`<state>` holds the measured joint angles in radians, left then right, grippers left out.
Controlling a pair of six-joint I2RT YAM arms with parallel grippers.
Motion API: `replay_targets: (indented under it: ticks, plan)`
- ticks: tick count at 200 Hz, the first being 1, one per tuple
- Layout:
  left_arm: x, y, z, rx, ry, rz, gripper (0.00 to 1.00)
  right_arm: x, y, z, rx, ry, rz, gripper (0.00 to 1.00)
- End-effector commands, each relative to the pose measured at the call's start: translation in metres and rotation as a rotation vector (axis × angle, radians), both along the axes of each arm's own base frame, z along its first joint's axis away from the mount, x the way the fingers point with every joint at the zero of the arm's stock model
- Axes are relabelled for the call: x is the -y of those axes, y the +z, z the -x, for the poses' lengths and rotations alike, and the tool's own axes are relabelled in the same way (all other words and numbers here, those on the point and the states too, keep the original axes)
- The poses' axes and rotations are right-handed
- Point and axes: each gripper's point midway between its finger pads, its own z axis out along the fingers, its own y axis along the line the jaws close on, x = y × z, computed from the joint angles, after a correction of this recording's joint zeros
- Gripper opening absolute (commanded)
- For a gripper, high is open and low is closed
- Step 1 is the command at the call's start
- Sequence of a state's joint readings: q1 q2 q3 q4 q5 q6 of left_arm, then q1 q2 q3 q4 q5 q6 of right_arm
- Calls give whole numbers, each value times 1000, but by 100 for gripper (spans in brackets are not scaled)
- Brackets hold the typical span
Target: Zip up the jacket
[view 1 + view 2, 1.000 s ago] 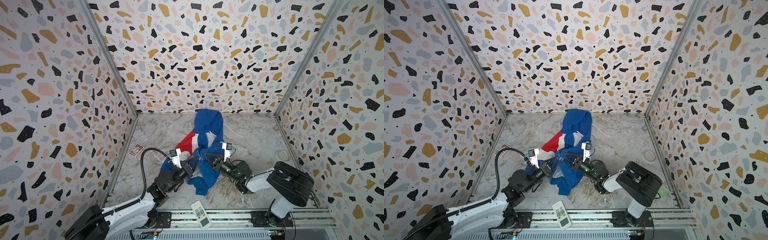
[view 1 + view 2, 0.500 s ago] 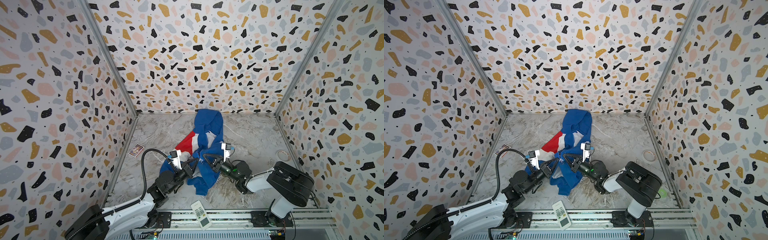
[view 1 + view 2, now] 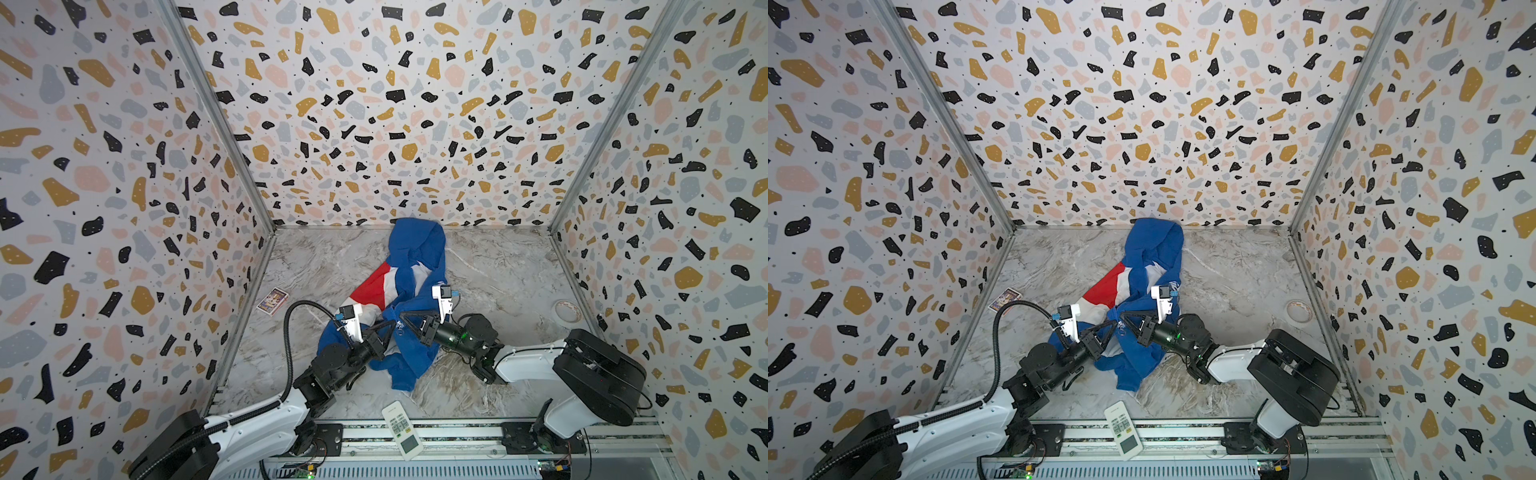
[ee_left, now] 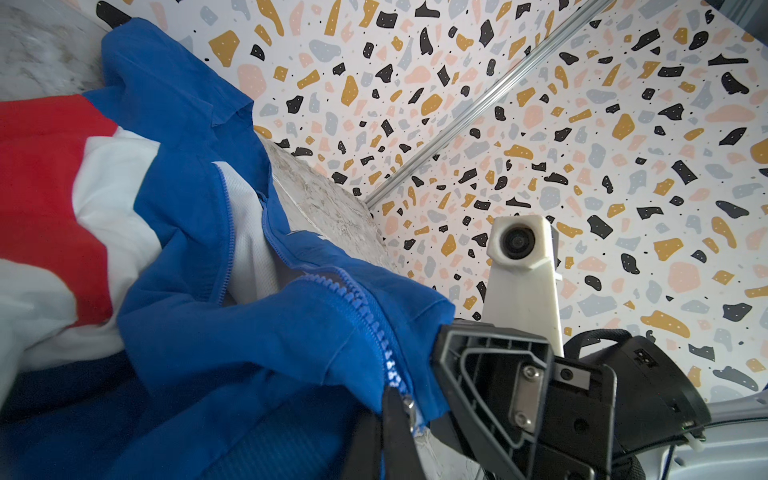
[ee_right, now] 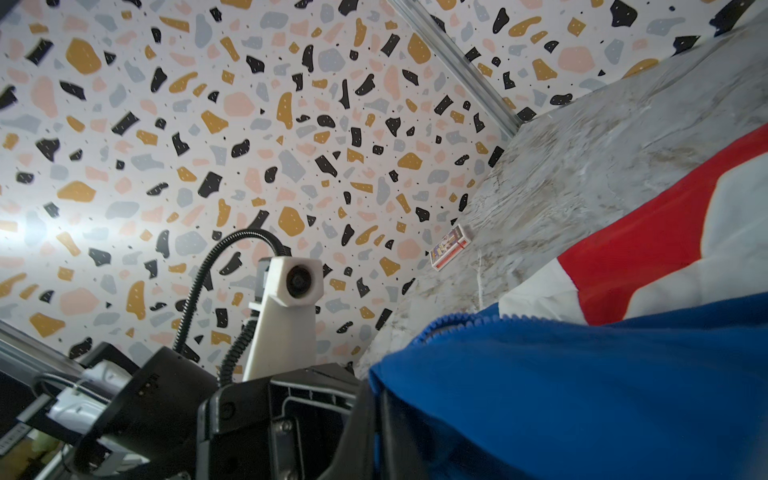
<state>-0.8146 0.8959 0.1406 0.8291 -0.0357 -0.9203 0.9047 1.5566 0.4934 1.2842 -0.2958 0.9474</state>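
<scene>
Slippage is the chief risk here. The left gripper (image 3: 389, 328) is clamped on the zipper slider (image 4: 409, 405), and the right gripper (image 3: 406, 319) pinches blue fabric at the zipper's lower end, so the two holds sit almost touching. A pull along the zipper teeth (image 4: 365, 307) would likely drag the crumpled cloth along rather than run the slider, or pop the small slider from the fingertips. Bunched fabric could also jam the track, which gapes over white lining further up. The jacket (image 3: 415, 249) lies about midway across the marble tabletop (image 3: 519, 266). Its long axis runs from the hood (image 3: 417, 237), by the back wall, to the rumpled lower end nearest the arms' rail.
</scene>
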Motion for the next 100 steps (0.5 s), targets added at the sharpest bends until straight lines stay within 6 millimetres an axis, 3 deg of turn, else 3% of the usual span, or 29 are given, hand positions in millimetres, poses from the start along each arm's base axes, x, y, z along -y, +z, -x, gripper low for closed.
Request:
replay_targets:
  ticks: [1, 31, 100]
  plan:
    - [1, 14, 5, 41, -19, 45, 0, -12, 18, 9, 24, 63, -33, 0]
    - [0, 17, 8, 49, -26, 54, 0, -18, 33, 9, 23, 76, -78, 0]
    - [-6, 21, 14, 73, -29, 101, 0, -10, 58, -2, 2, -29, -198, 0]
